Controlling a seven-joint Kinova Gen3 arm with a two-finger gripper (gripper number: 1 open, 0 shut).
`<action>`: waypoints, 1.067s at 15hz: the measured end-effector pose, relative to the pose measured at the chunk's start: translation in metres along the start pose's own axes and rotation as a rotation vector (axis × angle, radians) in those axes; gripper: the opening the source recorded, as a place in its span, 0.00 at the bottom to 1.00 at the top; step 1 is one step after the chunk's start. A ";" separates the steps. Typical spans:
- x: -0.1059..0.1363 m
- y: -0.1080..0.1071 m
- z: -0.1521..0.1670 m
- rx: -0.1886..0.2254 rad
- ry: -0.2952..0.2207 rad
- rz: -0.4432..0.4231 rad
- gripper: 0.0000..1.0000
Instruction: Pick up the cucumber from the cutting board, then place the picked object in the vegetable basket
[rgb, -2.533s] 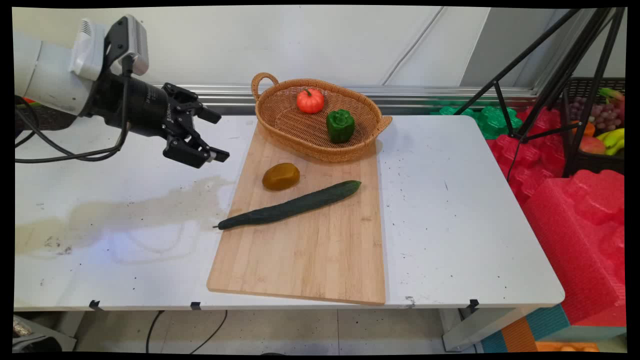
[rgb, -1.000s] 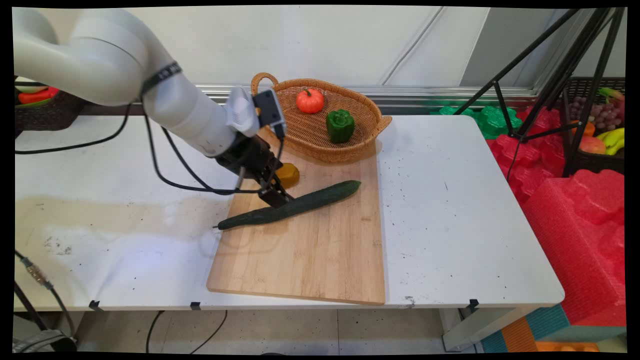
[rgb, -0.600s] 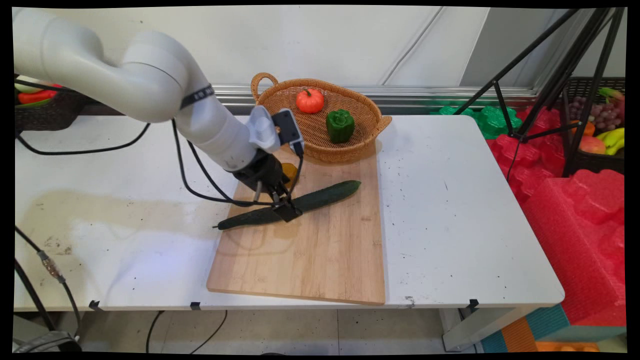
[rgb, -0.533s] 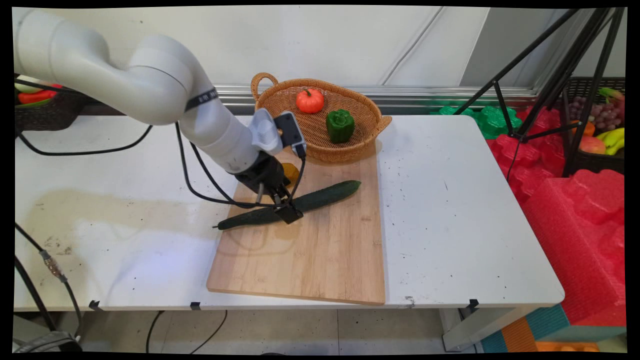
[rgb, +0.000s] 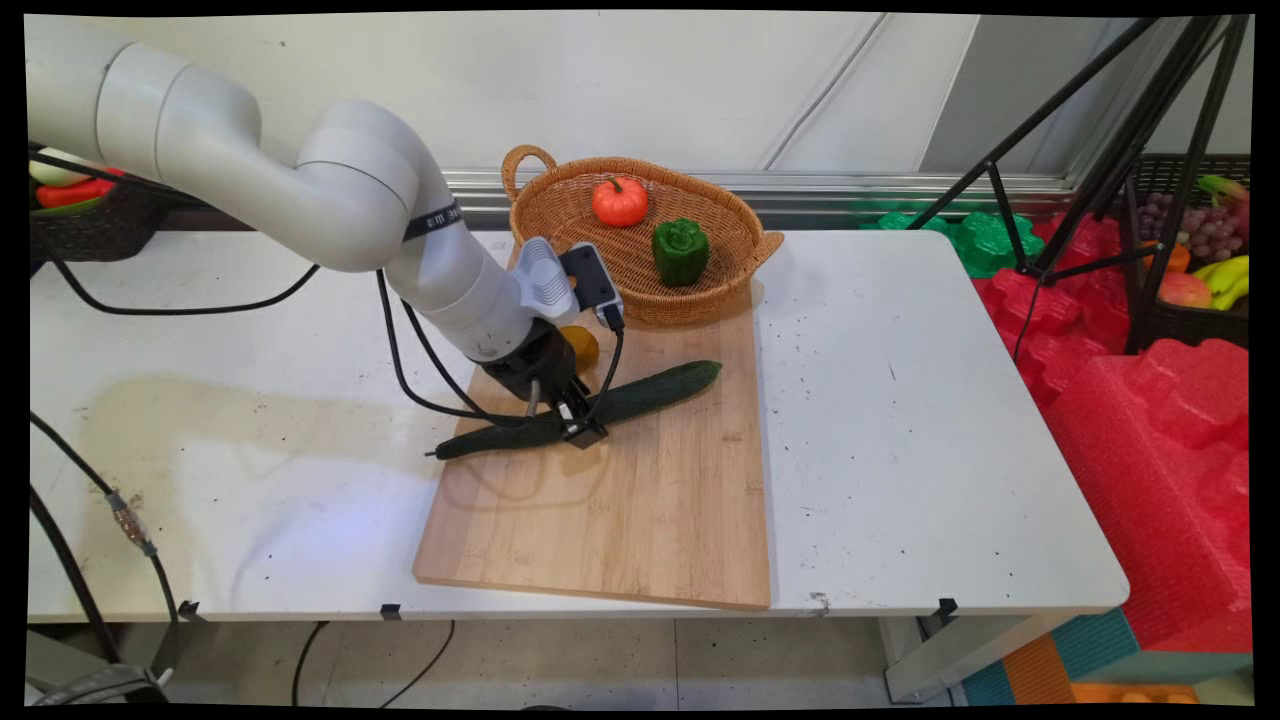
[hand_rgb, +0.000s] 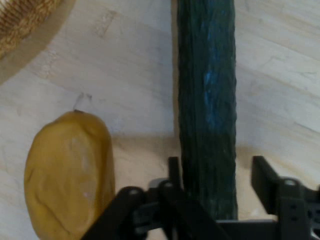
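**Tool straddling the cucumber on the cutting board**

My tool (rgb: 578, 428) is down at the cutting board (rgb: 640, 500), spread apart with one finger on each side of the cucumber (rgb: 640, 395). In the hand view the cucumber (hand_rgb: 207, 100) runs straight up between my fingers (hand_rgb: 262, 172); the one finger sits just beside its skin, the other stands a little clear, so I am not clenched on it. The cucumber lies flat and slantwise across the board, its thin stem end reaching past the board's left edge over the desk (rgb: 900, 420). A brownish-yellow fruit (hand_rgb: 70, 170) lies on the board just beside my tool, apart from the cucumber. At the board's far end rests a wicker basket (rgb: 545, 200) holding a red tomato (rgb: 620, 201) and a green bell pepper (rgb: 681, 251).
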 end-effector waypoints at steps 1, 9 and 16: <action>-0.001 0.000 0.000 0.003 -0.002 -0.003 0.00; -0.002 0.008 -0.022 0.016 0.034 0.009 0.00; 0.018 0.003 -0.101 0.088 0.176 0.050 0.00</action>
